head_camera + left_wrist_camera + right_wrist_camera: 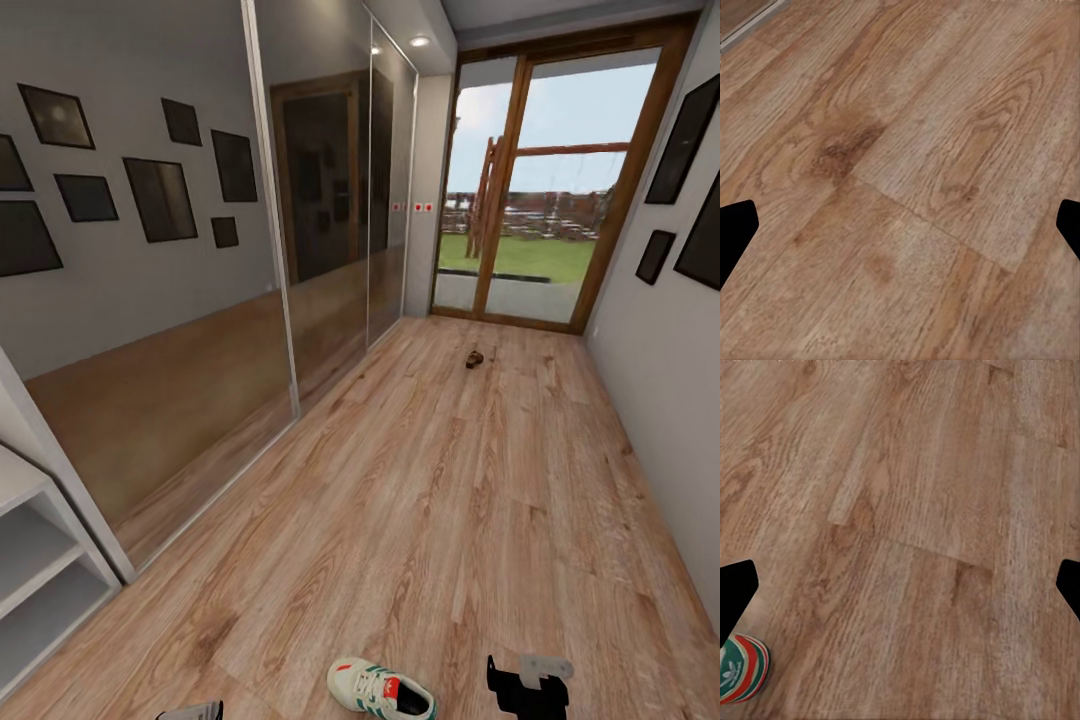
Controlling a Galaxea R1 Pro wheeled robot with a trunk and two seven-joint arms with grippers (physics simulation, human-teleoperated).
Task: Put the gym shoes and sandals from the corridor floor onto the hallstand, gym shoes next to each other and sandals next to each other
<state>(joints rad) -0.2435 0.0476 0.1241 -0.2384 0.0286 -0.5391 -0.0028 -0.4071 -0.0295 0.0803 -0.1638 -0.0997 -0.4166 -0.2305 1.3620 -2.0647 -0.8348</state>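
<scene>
The corridor floor (907, 172) spreads across the frame, light brown wood planks with strong grain running on a slant from lower left to upper right. A darker knot-like patch sits left of centre, and looping oval grain marks the plank at right of centre. Plank seams cross the middle and lower right. In the upper left corner a pale strip edges the boards. The left pincer (900, 229) stands with its two black fingertips (735, 229) far apart at the left and right edges, nothing between them but floor.

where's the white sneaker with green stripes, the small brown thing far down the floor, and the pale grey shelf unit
white lace-up sneaker with green stripes (381, 690), head view, laces
small brown thing on the floor (474, 358), head view, its middle
pale grey shelf unit (35, 555), head view, middle shelf
</scene>
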